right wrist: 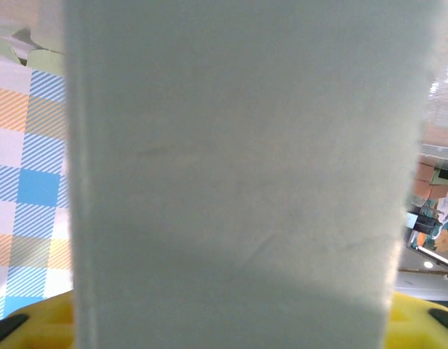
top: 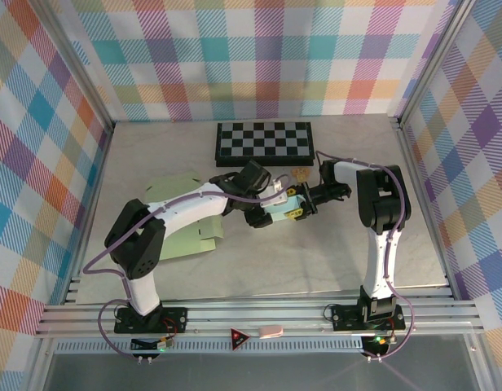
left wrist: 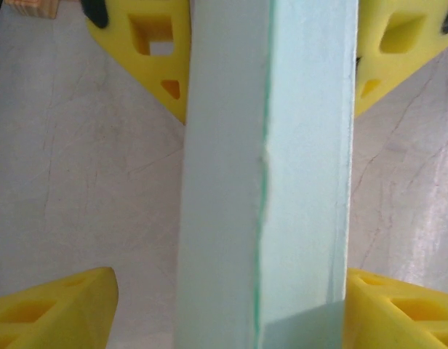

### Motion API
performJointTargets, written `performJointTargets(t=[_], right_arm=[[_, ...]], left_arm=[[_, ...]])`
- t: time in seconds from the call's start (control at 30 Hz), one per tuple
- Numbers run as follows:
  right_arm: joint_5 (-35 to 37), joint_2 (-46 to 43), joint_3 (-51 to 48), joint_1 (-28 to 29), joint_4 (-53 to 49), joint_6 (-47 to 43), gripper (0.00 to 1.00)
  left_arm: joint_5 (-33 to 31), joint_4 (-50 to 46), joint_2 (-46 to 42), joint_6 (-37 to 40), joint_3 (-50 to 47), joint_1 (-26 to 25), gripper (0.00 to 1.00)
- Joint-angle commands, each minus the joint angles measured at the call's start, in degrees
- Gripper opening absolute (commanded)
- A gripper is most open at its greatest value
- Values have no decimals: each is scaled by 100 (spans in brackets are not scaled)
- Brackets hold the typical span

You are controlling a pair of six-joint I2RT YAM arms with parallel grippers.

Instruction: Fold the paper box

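The pale marbled desk [top: 316, 269] fills the lower half of the overhead frame. A checkerboard [top: 264, 142] lies at upper centre, and flat green card sheets [top: 186, 236] sit at left, partly under the left arm.

The paper box [top: 281, 213] is at frame centre, off the desk surface and between the two arms. In the left wrist view it runs top to bottom as a narrow pale-teal bar with a seam down its middle.

The left claw [left wrist: 228, 309] is spread open astride the box. One yellow finger touches the box's edge and the other stands apart from it. The right claw [right wrist: 224, 327] has a yellow tip at either flank, but I cannot tell whether it is clamping.

A small wooden piece [top: 302, 175] lies just above the box.

The box looks light. Its thin card is probably stiff across the panels, weak at the creases, smooth and easily dented. It is best pinched gently across the flat flanks near a crease, not by loose flaps.
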Motion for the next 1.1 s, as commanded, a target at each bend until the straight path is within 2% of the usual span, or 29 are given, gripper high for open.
performJointTargets(t=[0.0,0.27,0.4,0.53,0.67,0.73,0.83,0.9,0.97,1.07], right_arm=[[468,51,-50,-98,-20,87,58],[1134,-432,613,-414,-566,-522,79],[1629,-874,877,-461,-1057,-1098,83],[2187,-1439,689,-522,-1194,-1510,83],[3627,-2345,820,-535,-1115,-2075,77],[4345,-2946,722,-532,-820,-2360,70],[5138,-3933,21,-498,198,-2990,55],[5409,-4418,-526,-459,940,-3556,45],[5374,-4554,-769,-408,1287,-4204,38],[4699,-4193,-449,-271,966,-5378,34]], left_arm=[[-387,265,106,131,-99,-82,74],[-321,115,285,-58,131,-45,73],[-283,84,306,-127,154,-7,71],[-268,77,266,-140,169,43,71],[-17,-11,160,-274,248,173,71],[222,-135,130,-299,308,219,71],[447,-309,181,-299,403,241,71],[513,-334,195,-308,402,238,71],[520,-377,220,-321,429,242,70],[556,-412,203,-316,431,255,70]])
